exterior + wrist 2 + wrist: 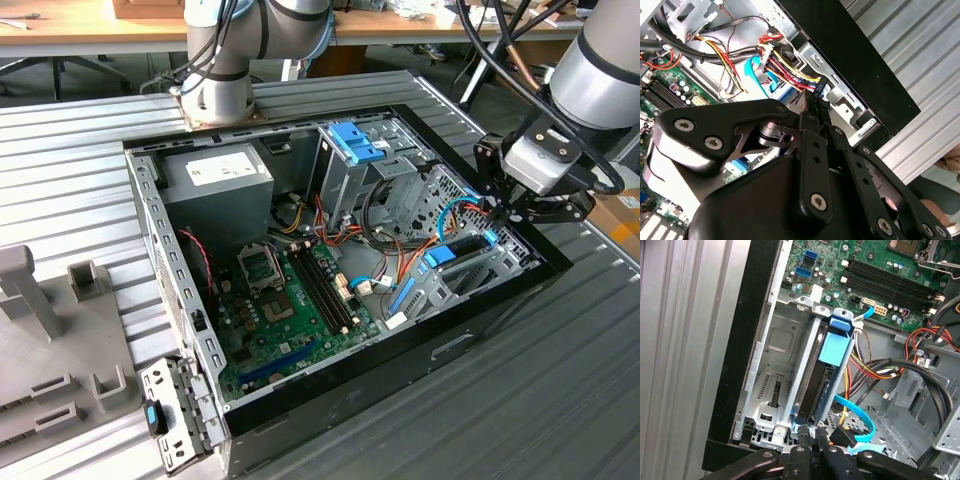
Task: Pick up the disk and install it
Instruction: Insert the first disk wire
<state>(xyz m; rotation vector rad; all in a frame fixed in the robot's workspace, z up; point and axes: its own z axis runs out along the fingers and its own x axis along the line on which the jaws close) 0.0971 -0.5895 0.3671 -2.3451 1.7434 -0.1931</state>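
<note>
Black linkage bars of the gripper (810,437) crowd the near edge of both wrist views, its slim fingers (816,107) drawn close together and reaching down at the end of the disk (816,385); whether they actually pinch that end I cannot tell, since the contact is hidden. In the first wrist view the disk stands on edge in the metal drive bay (772,375) of the open computer case (480,330), dark along its visible side, with a bright blue carrier rail (836,345) along it and a light blue data cable (860,415) curling just beside the gripper's end. In the exterior view the gripper (497,208) hangs over the drive bay corner of the case, on the exterior view's right, with the disk (462,250) showing as a dark bar between blue rail ends. Beside the bay lies the green motherboard (290,300), with bundles of red, yellow and orange wires (785,65) running past the bay. Farther from the bay stand an upright metal cage with a blue latch (355,140) and a grey power supply (220,175). The case rests on a ribbed metal surface (560,390).
</note>
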